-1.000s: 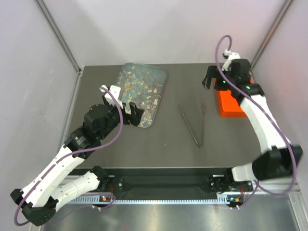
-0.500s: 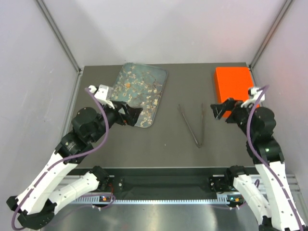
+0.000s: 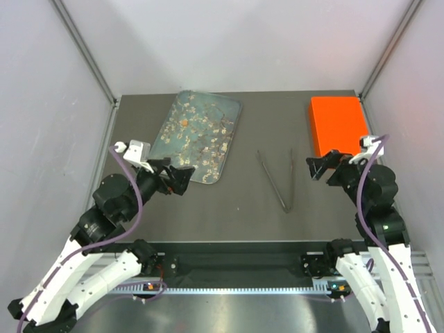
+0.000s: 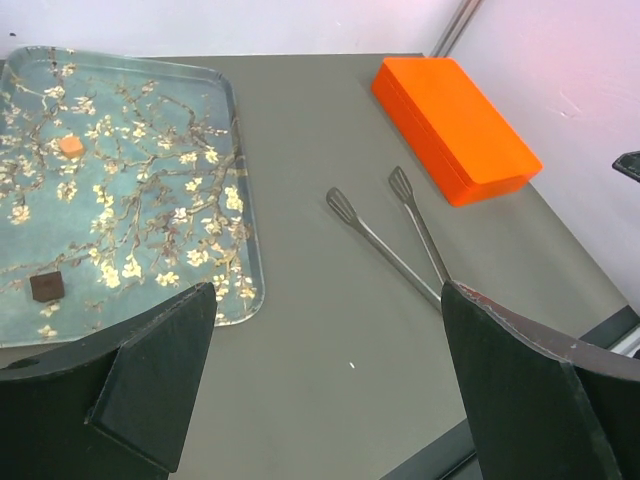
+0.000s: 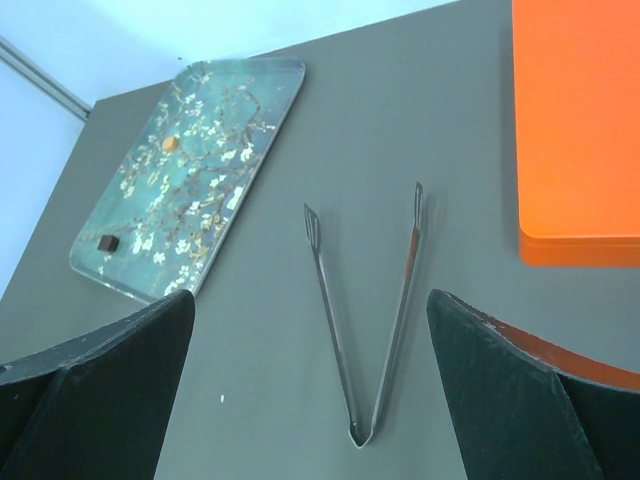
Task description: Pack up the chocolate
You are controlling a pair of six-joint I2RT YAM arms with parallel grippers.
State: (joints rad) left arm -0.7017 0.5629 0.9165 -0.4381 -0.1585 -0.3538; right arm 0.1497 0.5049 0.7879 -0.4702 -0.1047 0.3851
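Note:
Two pieces of chocolate lie on the floral tray [image 4: 150, 200]: a dark brown cube [image 4: 46, 287] near its front edge and a caramel lump [image 4: 70, 146] farther back. Both also show in the right wrist view, the cube [image 5: 107, 243] and the caramel lump [image 5: 170, 143]. A closed orange box [image 3: 338, 125] lies at the back right. My left gripper [image 3: 177, 179] is open and empty, just off the tray's near corner. My right gripper [image 3: 318, 166] is open and empty, in front of the orange box and right of the tongs.
Thin metal tongs [image 3: 281, 177] lie open in a V in the middle of the table, between the tray [image 3: 232, 111] and the box. Grey walls close in the left, right and back sides.
My right gripper has pulled back from over the orange box to in front of it. My left gripper has drawn back off the tray's near edge, towards the left.

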